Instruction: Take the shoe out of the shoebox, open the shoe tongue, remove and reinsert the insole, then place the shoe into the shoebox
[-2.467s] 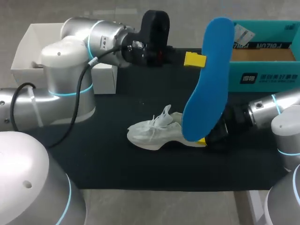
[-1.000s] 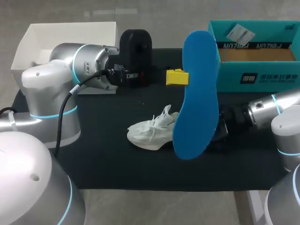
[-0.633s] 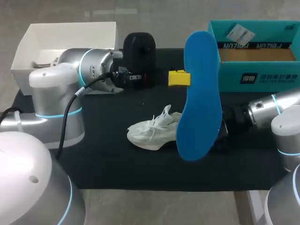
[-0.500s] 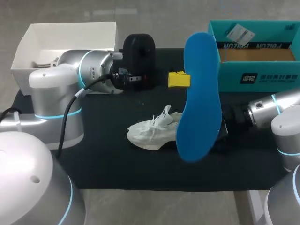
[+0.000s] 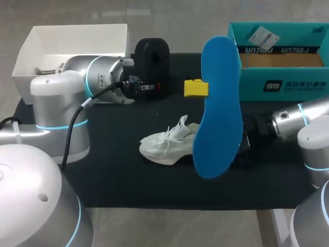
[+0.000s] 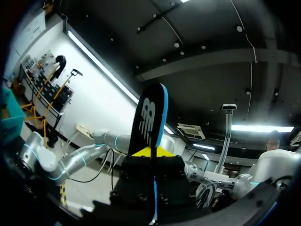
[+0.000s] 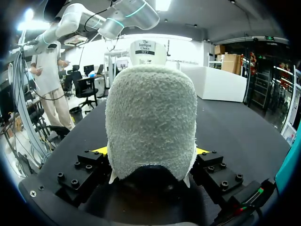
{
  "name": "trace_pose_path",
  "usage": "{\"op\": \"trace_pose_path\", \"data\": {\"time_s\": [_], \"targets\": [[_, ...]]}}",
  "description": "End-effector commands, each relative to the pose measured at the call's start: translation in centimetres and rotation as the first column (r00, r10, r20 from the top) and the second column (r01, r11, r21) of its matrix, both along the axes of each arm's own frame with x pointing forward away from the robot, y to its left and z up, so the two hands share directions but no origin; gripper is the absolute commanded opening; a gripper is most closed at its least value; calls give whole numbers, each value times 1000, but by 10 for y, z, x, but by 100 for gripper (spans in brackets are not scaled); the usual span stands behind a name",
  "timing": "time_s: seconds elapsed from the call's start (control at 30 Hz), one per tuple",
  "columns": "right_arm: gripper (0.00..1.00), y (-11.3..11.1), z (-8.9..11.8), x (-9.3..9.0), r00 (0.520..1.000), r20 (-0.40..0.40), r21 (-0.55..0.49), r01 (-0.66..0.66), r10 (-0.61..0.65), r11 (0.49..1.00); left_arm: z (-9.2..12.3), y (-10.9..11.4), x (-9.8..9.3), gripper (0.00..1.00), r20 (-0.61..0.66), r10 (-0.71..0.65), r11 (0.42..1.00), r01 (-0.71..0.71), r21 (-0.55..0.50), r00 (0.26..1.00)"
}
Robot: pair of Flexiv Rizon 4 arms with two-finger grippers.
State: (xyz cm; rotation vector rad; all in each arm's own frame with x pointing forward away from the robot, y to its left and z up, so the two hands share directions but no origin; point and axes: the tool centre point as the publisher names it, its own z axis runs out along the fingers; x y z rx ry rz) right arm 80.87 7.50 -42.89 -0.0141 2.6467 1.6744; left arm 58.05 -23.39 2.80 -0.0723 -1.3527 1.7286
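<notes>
Left jaws clamp insole (image 5: pixel 221 103) edge, upright over shoe (image 5: pixel 164 146) on bench (image 5: pixel 128 185); right jaws clamped on its heel. Risk: thin edge grip (floppy foam), insole may twist and miss the opening.

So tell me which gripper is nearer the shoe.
Right. The right gripper has its jaws shut on the shoe at the heel; the left gripper sits apart behind it, jaws holding the insole.

head cam's high above the shoe (image 5: pixel 167 146), right wrist cam hugs that same shoe, left wrist cam faces upward
</notes>
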Motion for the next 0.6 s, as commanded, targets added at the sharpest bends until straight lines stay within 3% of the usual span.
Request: {"op": "trace_pose_path", "data": {"time_s": [0.03, 0.1, 0.27, 0.3, 0.5, 0.6], "targets": [[15, 2, -1, 0, 1000, 0, -2, 1, -1, 1000, -1, 0, 0, 0, 0, 0, 1000, 0, -2, 1000], [21, 2, -1, 0, 1000, 0, -2, 1, -1, 1000, -1, 0, 0, 0, 0, 0, 1000, 0, -2, 1000], [49, 2, -1, 0, 1000, 0, -2, 1, -1, 1000, -1, 0, 0, 0, 0, 0, 1000, 0, -2, 1000], [100, 2, -1, 0, 1000, 0, -2, 1, -1, 1000, -1, 0, 0, 0, 0, 0, 1000, 0, -2, 1000], [100, 2, -1, 0, 1000, 0, -2, 1, -1, 1000, -1, 0, 0, 0, 0, 0, 1000, 0, -2, 1000], [100, -6, 0, 4, 998, -37, -82, 40, -43, 996, -1, 0, 0, 0, 0, 0, 1000, 0, -2, 1000]]}}
